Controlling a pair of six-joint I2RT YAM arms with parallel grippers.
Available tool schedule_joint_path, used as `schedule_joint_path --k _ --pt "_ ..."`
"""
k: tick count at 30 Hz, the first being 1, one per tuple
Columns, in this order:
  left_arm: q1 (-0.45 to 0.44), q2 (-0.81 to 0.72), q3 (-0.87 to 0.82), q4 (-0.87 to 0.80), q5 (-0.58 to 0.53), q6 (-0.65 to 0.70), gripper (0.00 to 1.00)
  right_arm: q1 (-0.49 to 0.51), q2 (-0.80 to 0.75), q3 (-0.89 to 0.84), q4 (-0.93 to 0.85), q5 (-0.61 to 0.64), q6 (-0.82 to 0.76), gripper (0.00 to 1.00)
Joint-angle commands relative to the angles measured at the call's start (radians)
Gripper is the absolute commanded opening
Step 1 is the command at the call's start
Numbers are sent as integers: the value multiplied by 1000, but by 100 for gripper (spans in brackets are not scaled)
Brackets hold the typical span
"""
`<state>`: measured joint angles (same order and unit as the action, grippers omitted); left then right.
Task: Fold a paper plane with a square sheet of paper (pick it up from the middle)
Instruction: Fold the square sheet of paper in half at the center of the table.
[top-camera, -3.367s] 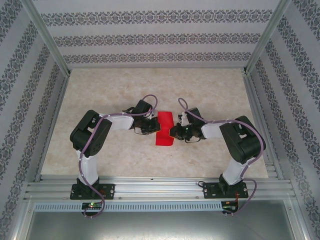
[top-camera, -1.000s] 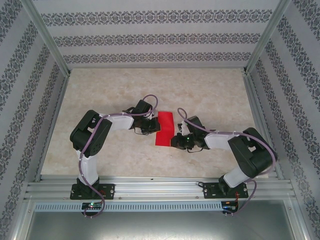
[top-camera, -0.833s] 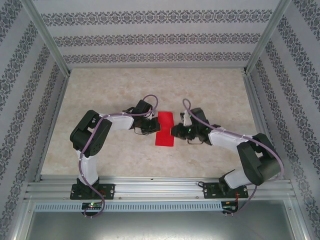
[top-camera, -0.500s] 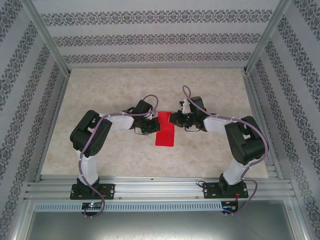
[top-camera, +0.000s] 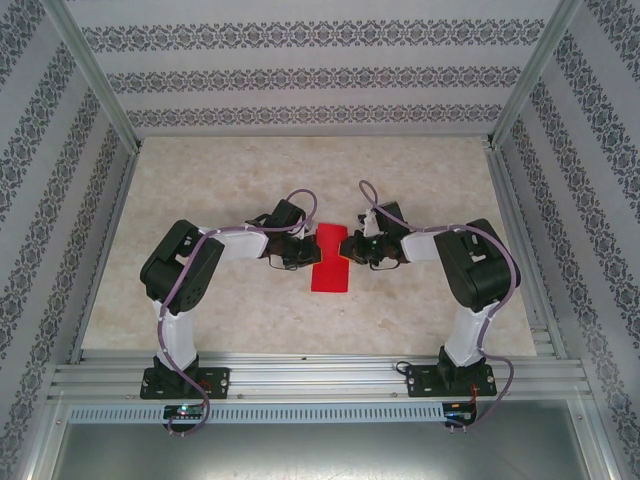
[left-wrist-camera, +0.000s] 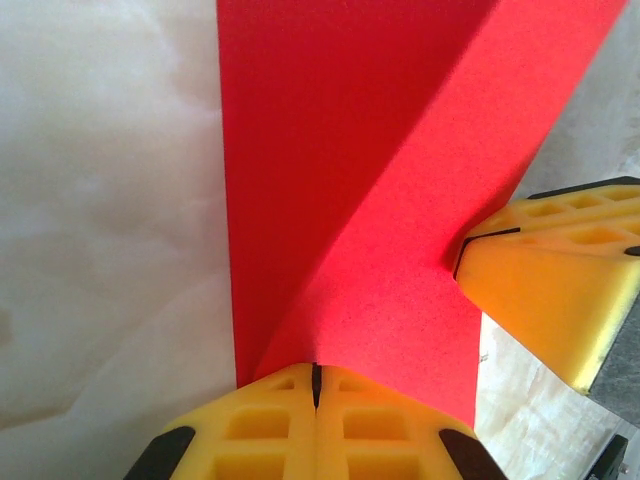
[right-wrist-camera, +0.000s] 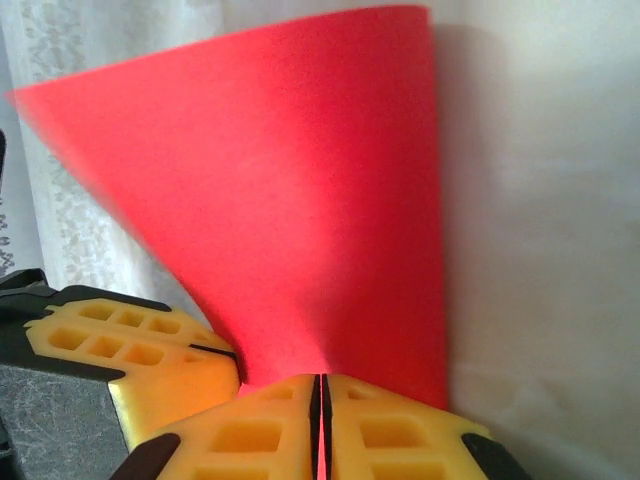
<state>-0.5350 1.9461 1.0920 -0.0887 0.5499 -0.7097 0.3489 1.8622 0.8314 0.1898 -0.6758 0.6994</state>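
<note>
Creasing seems the aim: mid-frame, left hand (top-camera: 306, 256) and right hand (top-camera: 346, 249) each clench an edge of the square sheet of paper (top-camera: 330, 272).

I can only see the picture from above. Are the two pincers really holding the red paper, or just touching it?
Observer: Really holding it. The left wrist camera shows the left pincer shut, with its yellow pads pressed together on the edge of the red paper.
Operator: And the other one?
Observer: The right wrist camera shows the right pincer shut on the paper's opposite edge as well.
Operator: Is the paper lying flat?
Observer: No. In the left wrist camera, a slanted bend runs from the left pincer up towards the top right. The part to the left of the bend is in shadow.
</note>
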Motion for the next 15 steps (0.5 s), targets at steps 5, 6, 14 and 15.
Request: schedule_joint_path --k 5,6,14,15 --pt "-14 42 -9 -125 -23 38 0 -11 -75 4 12 -33 9 14" --pt "-15 43 -9 -127 -22 40 0 -15 -89 20 6 -44 9 13" --pt "-15 40 -9 -132 -24 47 0 -31 -31 98 -38 -76 -23 12" --pt "-14 39 -10 -134 -23 48 0 -33 -16 106 -41 -74 -25 12"
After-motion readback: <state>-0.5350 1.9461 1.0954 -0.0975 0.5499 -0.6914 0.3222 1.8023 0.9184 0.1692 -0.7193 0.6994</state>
